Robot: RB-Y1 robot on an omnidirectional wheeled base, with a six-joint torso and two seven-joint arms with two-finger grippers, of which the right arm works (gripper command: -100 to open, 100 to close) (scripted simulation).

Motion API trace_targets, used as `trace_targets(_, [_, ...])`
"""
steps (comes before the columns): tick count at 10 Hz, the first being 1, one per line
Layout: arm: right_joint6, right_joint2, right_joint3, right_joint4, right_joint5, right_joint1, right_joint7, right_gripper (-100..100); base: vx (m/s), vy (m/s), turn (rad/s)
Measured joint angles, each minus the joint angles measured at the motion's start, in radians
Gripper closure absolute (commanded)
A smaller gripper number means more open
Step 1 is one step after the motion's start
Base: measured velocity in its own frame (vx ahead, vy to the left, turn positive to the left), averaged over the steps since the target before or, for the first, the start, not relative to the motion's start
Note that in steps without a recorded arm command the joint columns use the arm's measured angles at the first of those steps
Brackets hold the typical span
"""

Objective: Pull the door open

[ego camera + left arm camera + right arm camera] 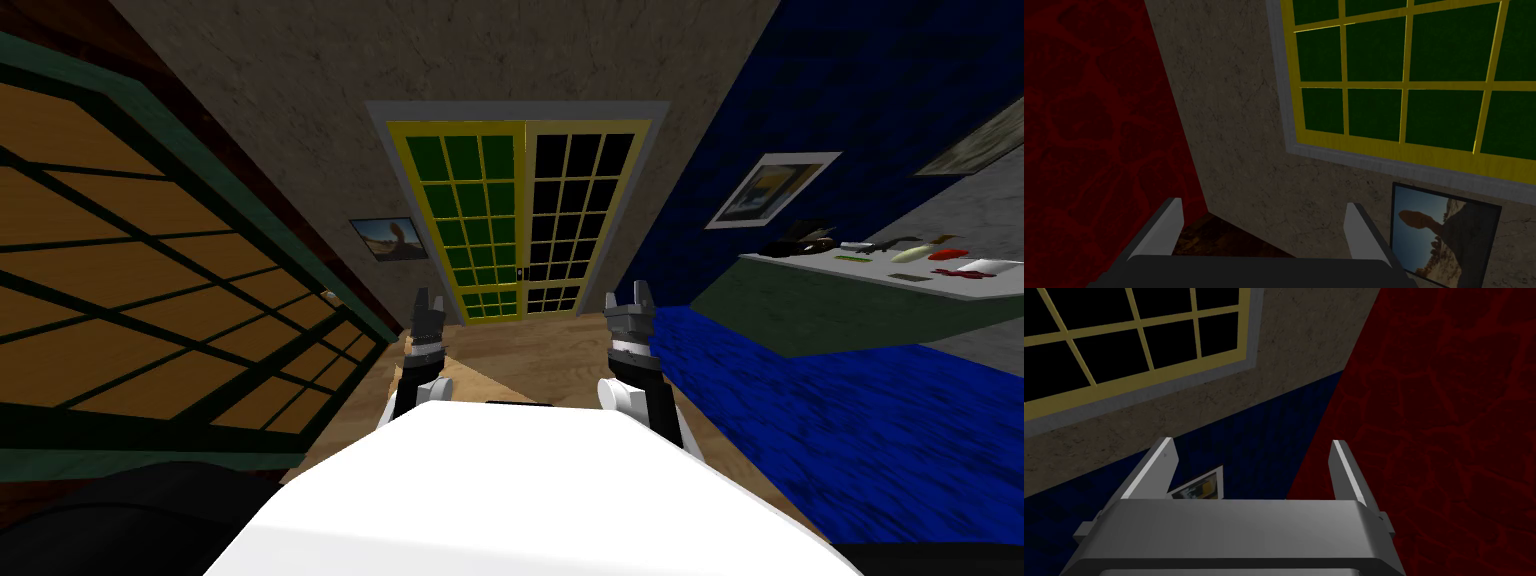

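Door [520, 215] is standing at the far end of the passage, straight ahead of both grippers and well apart from them. The left gripper [429, 297] is holding its fingers spread wide with nothing between them, and the right gripper [628, 292] is doing likewise. Both are pointing forward over the wooden floor [520, 345].

It is a double one, yellow-barred and upright. The green-paned leaf [468, 210] is facing the left arm and the black-paned leaf [578, 210] the right. The small handles [520, 274] are sitting low at the middle seam, about midway between the two arms, so neither is looking clearly nearer. They are too small to tell their shape.

I judge that the coming move is calling for an approach first, since no reach is closing that gap.

Nothing is lying on the floor between. A framed picture [388, 238] is hanging just left of the frame. A large latticed orange panel [150, 280] is flanking the left side, and a shelf [850, 310] carrying small items is jutting from the blue wall [880, 420] on the right.
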Motion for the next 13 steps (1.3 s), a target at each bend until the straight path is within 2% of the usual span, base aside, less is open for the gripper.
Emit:
trace_targets(4, [-0.034, -0.024, -0.021, 0.085, 0.042, -0.021, 0.056, -100, 0.152, 0.019, -0.004])
trace_targets(6, [-0.043, -0.032, -0.032, 0.123, 0.061, -0.04, 0.083, -100, 0.116, 0.02, -0.005])
trace_targets(13, [-0.099, -0.064, -0.075, 0.269, 0.129, -0.082, 0.177, -100, 0.098, 0.019, -0.003])
